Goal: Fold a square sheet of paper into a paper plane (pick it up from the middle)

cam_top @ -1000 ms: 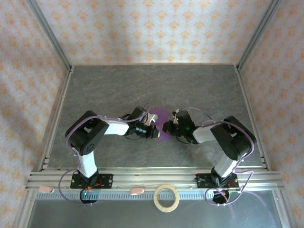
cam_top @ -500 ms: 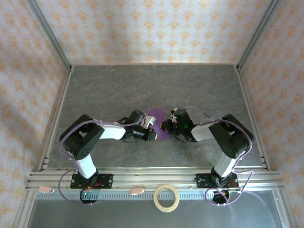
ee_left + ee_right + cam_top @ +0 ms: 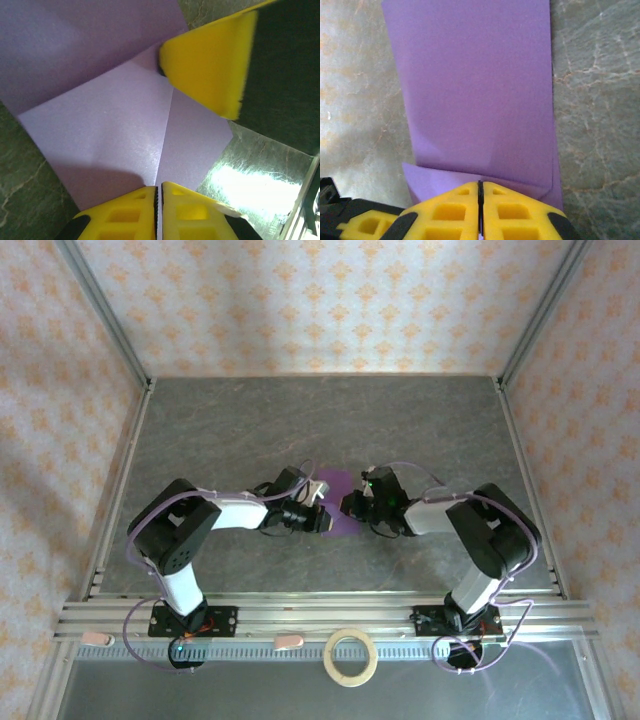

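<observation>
Light, limp purple paper sheet (image 3: pixel 475 85) is creasing easily.
Left pincer (image 3: pixel 158 192) and right pincer (image 3: pixel 480 187), fingers together, are touching it by the folded flap; the crease is probably offering the firmest hold.

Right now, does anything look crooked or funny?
The thin purple paper sheet is slightly askew: near the right claw, a lower layer pokes out past the top layer's left edge. Nothing looks torn.
</observation>
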